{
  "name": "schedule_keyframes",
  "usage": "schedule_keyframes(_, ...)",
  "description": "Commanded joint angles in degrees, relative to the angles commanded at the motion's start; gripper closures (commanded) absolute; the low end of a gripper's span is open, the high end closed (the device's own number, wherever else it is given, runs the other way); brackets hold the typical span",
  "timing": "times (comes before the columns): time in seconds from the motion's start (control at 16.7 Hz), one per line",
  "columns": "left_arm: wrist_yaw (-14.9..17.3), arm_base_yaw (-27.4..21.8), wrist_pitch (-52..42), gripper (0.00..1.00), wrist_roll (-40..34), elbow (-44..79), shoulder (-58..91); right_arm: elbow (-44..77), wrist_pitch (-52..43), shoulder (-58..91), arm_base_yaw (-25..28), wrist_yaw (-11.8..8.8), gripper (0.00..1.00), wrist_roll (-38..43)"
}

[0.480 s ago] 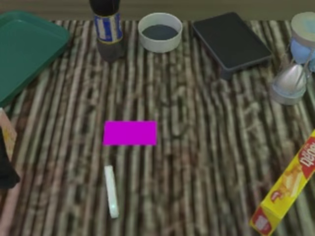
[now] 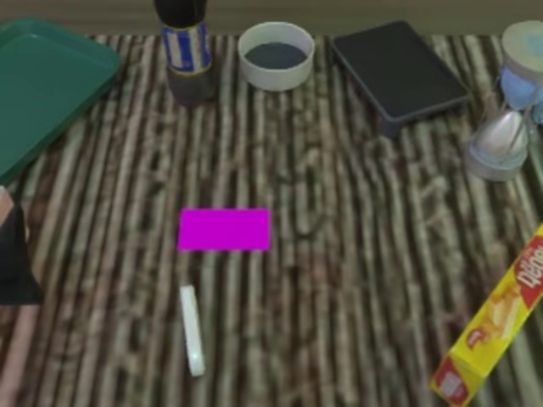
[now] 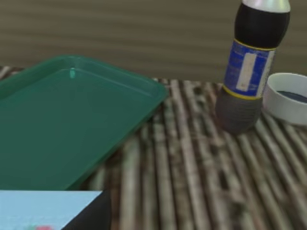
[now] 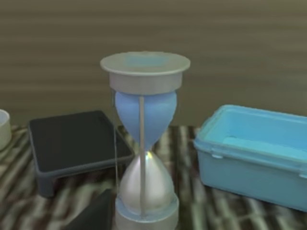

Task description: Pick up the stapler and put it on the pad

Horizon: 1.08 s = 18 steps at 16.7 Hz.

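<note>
The stapler [image 2: 192, 330], a slim white bar, lies on the striped table near the front, its length running front to back. Just behind it lies the pad [image 2: 224, 230], a flat magenta rectangle, apart from the stapler. My left gripper [image 2: 15, 264] shows only as a dark shape at the table's left edge, well to the left of both. In the left wrist view neither stapler nor pad appears. My right gripper is outside the top view; in the right wrist view only a dark wedge [image 4: 96, 215] shows beside an hourglass.
A green tray [image 2: 42, 80] fills the back left. A cola bottle [image 2: 188, 51], a white bowl [image 2: 276, 56] and a dark grey slab [image 2: 399, 72] line the back. An hourglass [image 2: 502, 140] stands at the right, a yellow carton [image 2: 496, 326] at the front right, and a blue tub [image 4: 259, 153] beside the hourglass.
The left arm's dark shape at the table's left edge has shifted slightly farther into view. Stapler and pad have not moved.
</note>
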Motion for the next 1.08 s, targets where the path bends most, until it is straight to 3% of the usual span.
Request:
schedule_keyframes(0.72,-0.5,-19.0,-41.3,0.0,-25.1,46.7,65.6,0.0,0.0,0.0,0.0,0.0,0.0,0.0)
schedule_keyframes(1.08,-0.3,-25.7,-54.7,0.0,-34.1,63.9,85.8,0.0,0.0,0.0,0.0,0.0,0.0,0.0)
